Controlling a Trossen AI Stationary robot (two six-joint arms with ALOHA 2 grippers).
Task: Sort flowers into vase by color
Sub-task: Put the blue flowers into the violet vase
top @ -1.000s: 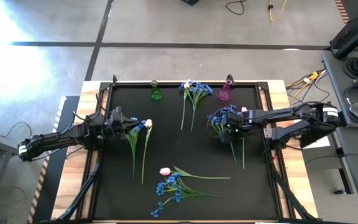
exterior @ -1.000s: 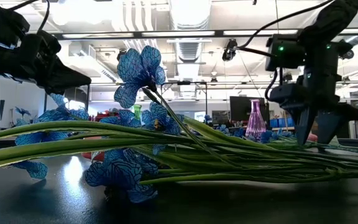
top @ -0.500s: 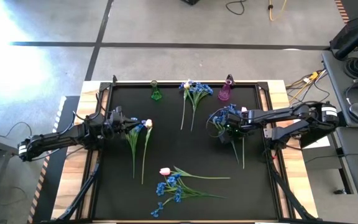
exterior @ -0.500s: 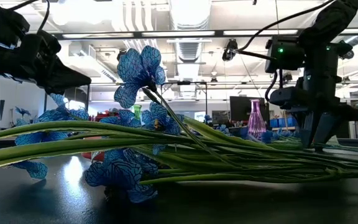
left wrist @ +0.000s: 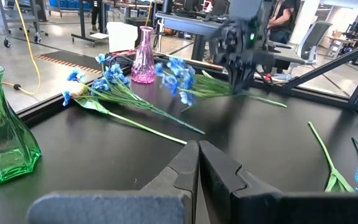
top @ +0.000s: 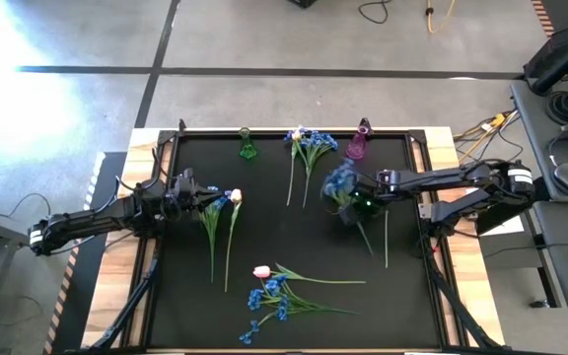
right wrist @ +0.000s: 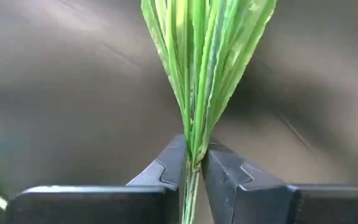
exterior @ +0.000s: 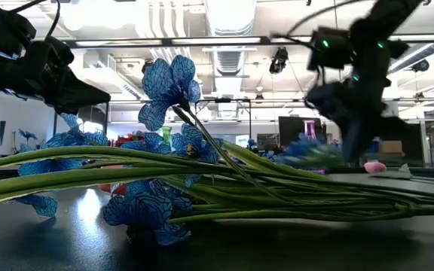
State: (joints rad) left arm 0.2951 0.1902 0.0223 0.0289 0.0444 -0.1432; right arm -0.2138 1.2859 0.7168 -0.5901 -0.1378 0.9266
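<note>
Blue flower bunch [top: 340,180] pinched by its green stems in my right gripper [right wrist: 194,167], right of the worktop's [top: 284,237] middle.
My right fingers [right wrist: 232,174] are clamping the stems tight, with the blossoms pointing toward the purple vase [top: 358,141] at the far edge. My left gripper [left wrist: 197,163] is waiting over the left side, fingers pressed together on nothing, just beside a white tulip [top: 236,196] and blue blossoms. Another blue bunch [top: 310,141] is lying between the green vase [top: 248,146] and the purple one. A pink tulip [top: 261,271] and more blue flowers [top: 269,296] are lying near the front edge.
</note>
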